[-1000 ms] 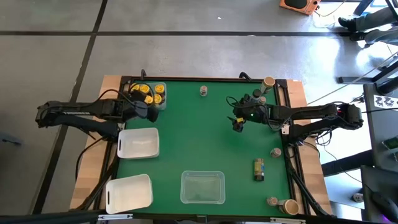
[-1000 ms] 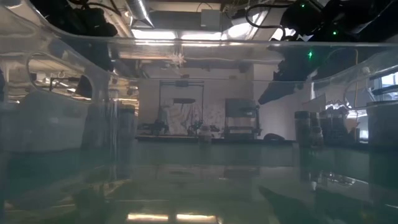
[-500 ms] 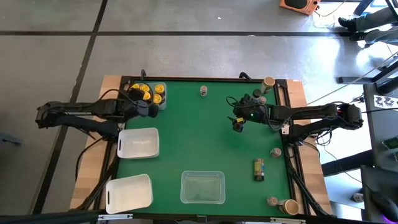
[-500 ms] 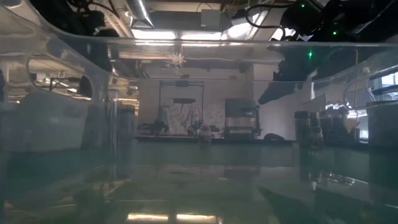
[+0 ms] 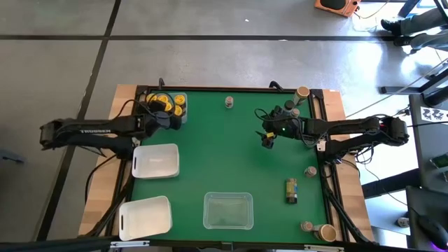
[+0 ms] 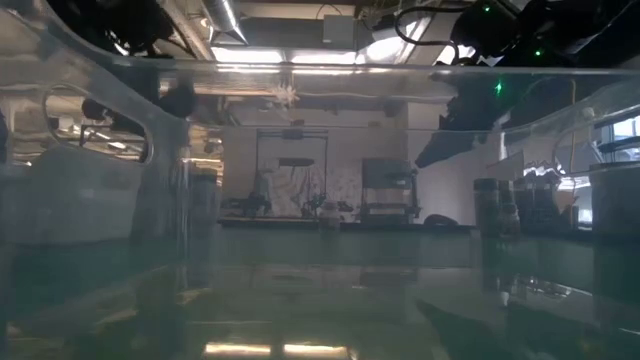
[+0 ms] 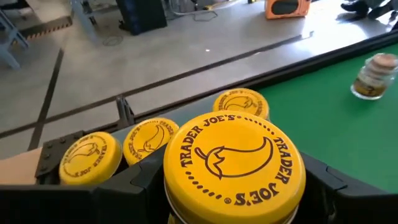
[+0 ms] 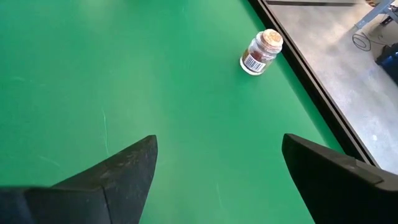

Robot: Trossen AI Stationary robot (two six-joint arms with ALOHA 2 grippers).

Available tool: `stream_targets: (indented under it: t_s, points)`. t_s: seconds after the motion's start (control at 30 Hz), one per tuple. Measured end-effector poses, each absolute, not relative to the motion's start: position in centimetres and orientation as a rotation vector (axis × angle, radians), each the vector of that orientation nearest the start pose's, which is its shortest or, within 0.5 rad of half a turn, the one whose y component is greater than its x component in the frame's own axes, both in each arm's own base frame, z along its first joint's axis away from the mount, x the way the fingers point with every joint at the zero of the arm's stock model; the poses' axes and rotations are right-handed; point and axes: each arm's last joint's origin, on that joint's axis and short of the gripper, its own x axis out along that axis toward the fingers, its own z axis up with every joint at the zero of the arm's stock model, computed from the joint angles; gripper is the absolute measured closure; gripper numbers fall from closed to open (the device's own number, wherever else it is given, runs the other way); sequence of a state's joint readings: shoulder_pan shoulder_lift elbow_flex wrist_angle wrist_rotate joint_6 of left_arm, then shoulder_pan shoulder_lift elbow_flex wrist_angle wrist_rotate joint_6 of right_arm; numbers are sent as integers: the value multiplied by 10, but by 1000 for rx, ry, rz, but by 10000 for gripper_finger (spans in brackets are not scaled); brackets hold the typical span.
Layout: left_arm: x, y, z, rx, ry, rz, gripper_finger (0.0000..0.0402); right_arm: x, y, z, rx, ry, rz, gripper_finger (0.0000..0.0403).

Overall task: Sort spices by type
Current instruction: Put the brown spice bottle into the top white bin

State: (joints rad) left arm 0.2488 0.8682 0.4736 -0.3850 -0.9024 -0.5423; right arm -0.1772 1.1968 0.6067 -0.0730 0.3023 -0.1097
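Right now the left tool [image 5: 170, 119] is hovering above a yellow-lidded jar [image 7: 234, 163] in the far-left corner tray [image 5: 183, 117], just beside three more yellow-lidded jars [image 7: 91, 157]. The right tool [image 8: 214, 168] is hanging open over the green surface [image 5: 224, 154], with a tan-lidded jar [image 8: 261, 51] standing well apart near the edge.

A robotics lab or workshop, judging by the setting. Bare grey concrete floor [image 5: 231, 56] with dark seams around a green-covered work surface [image 5: 231, 150] on a wooden base. Exposed ceiling lights [image 6: 285, 55] and ducting overhead, metal stands and equipment [image 6: 385, 190] at the far wall, loose cables [image 5: 343, 157] beside the rig.
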Motion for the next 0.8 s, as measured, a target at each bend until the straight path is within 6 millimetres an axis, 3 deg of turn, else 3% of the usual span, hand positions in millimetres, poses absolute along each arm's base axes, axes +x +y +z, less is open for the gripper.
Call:
stream_targets:
  t_s: [0.27,0.6,0.8]
  points:
    - [148,69,188,-144,383,1286,179,231,-50,204,-152,691,-423,61]
    - [136,68,159,-178,424,1314,179,231,-50,204,-148,689,-424,61]
    - [133,67,153,-193,426,1317,178,231,-50,205,-146,684,-425,61]
